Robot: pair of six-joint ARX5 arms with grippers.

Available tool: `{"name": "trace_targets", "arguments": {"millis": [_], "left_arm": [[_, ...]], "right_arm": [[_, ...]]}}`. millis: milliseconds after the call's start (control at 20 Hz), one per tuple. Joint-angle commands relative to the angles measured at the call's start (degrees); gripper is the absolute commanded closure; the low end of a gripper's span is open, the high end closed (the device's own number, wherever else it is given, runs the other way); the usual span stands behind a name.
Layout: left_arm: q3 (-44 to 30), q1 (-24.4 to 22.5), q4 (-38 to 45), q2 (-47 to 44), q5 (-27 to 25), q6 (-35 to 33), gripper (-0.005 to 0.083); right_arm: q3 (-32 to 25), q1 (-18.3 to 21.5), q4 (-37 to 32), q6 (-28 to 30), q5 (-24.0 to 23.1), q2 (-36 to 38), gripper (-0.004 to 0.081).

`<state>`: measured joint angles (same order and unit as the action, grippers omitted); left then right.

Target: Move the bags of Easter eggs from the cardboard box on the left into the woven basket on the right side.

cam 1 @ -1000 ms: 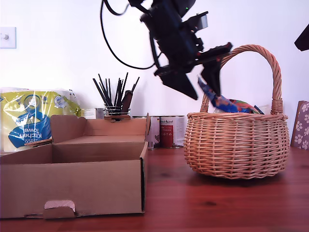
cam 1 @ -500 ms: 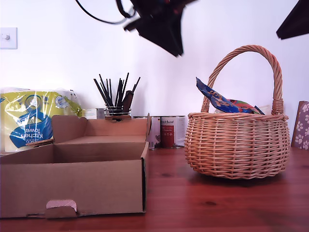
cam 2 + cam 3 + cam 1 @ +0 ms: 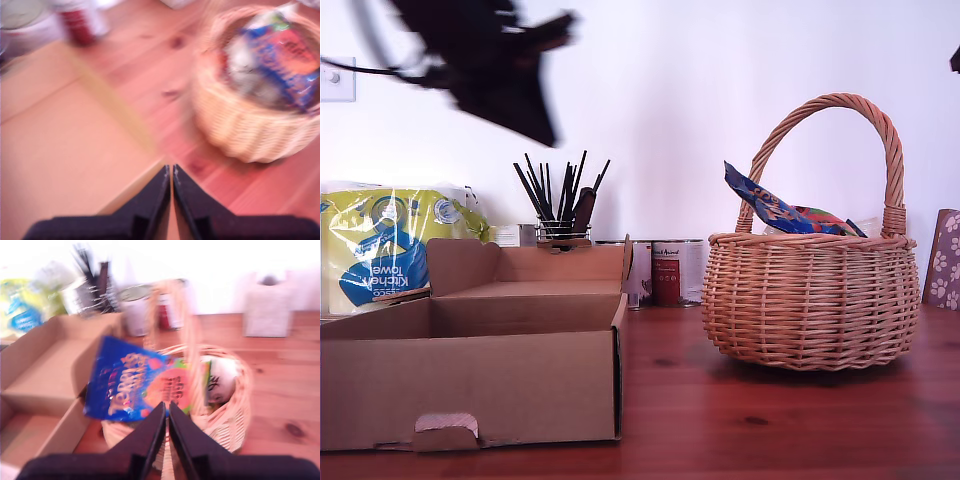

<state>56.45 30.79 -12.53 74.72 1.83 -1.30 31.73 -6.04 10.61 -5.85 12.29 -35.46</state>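
The woven basket (image 3: 810, 300) stands on the wooden table at the exterior view's right. A blue "Terry's" bag (image 3: 770, 205) pokes up over its rim, seen from above as the blue bag (image 3: 135, 380) lying across the basket's edge (image 3: 230, 425). A white-and-green pouch (image 3: 217, 377) lies inside beside it. The red-and-cream pouch does not show clearly. The cardboard box (image 3: 470, 380) sits at the exterior view's left, and its floor (image 3: 60, 150) looks bare. My first gripper (image 3: 535, 125) is a blur high above the box, shut and empty (image 3: 170, 170). My second gripper (image 3: 166, 407) hovers over the basket, shut and empty.
A yellow-green and blue kitchen towel pack (image 3: 380, 245) stands behind the box. A holder of black sticks (image 3: 560, 200) and two tins (image 3: 670, 270) line the back wall. A flowered box (image 3: 945, 260) sits behind the basket. A dark sliver of the other arm (image 3: 956, 58) shows at the exterior view's top right.
My first gripper has left the basket's handle, risen and swung to the exterior view's left, above the box. The blue bag stays in the basket. The other arm withdrew toward the top right.
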Motion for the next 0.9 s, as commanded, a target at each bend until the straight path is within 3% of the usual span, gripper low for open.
{"name": "trace_targets", "arguments": {"millis": [0, 250, 400, 650, 850], "left_arm": [[-6.05, -2.29, 4.07, -6.38, 0.02, -0.11, 0.0798], [-23.93, -10.54, 9.16, -27.47, 0.63, 0.00, 0.0798], [-30.34, -11.87, 8.35, -39.95, 0.72, 2.75, 0.0798], [-31.54, -11.87, 1.16, -53.75, 0.68, 3.43, 0.0798], [-31.54, -11.87, -1.20, -56.39, 0.70, 3.48, 0.0798]], "right_arm": [[-0.96, 0.52, -1.99, -0.15, 1.31, 0.63, 0.0782], [-3.72, 0.81, -3.67, 0.42, 2.84, 2.67, 0.0782], [-3.76, 0.74, -1.53, 1.79, 4.52, 5.11, 0.0782], [-3.76, 0.48, 4.59, 4.48, 4.76, 11.91, 0.0782], [-3.76, 0.37, 10.67, 4.83, 4.70, 16.87, 0.0782]]}}
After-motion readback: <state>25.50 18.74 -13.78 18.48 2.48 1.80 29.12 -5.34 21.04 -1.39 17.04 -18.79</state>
